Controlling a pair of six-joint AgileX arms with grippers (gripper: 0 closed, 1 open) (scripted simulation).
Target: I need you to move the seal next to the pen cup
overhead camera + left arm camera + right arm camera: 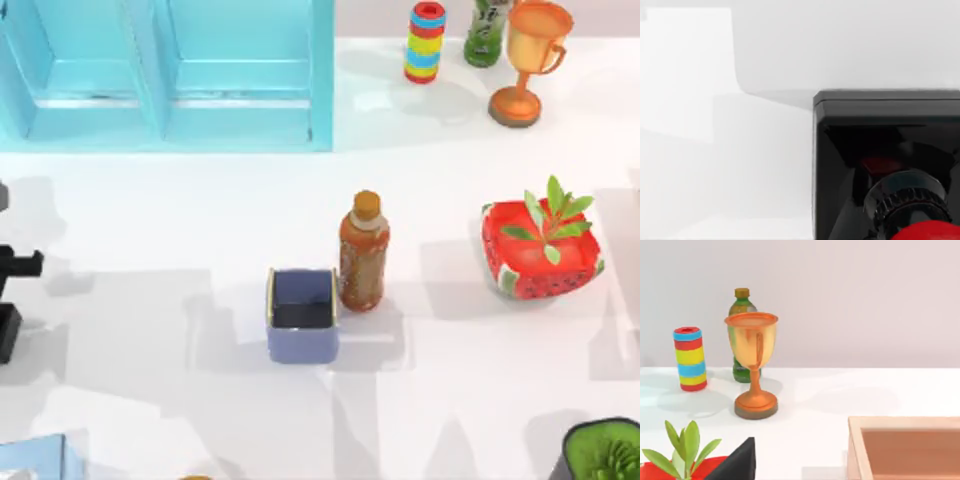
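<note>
The seal (885, 165) appears very close in the left wrist view: a black square block with a glossy red knob at the frame's edge, standing on the white table. Black parts of my left gripper (12, 300) poke in at the top view's far left edge, well to the left of the pen cup. The pen cup (302, 315) is a periwinkle-blue square box with a pale rim, standing near the middle of the table. A dark pointed part of my right gripper (737, 462) shows in the right wrist view.
A brown bottle (363, 252) touches the pen cup's right side. A watermelon planter (543, 252) stands at the right. A trophy (527, 60), a striped can (426, 42) and a green bottle (489, 30) line the back. A blue cabinet (165, 75) fills the back left. A wooden box (905, 447) is nearby.
</note>
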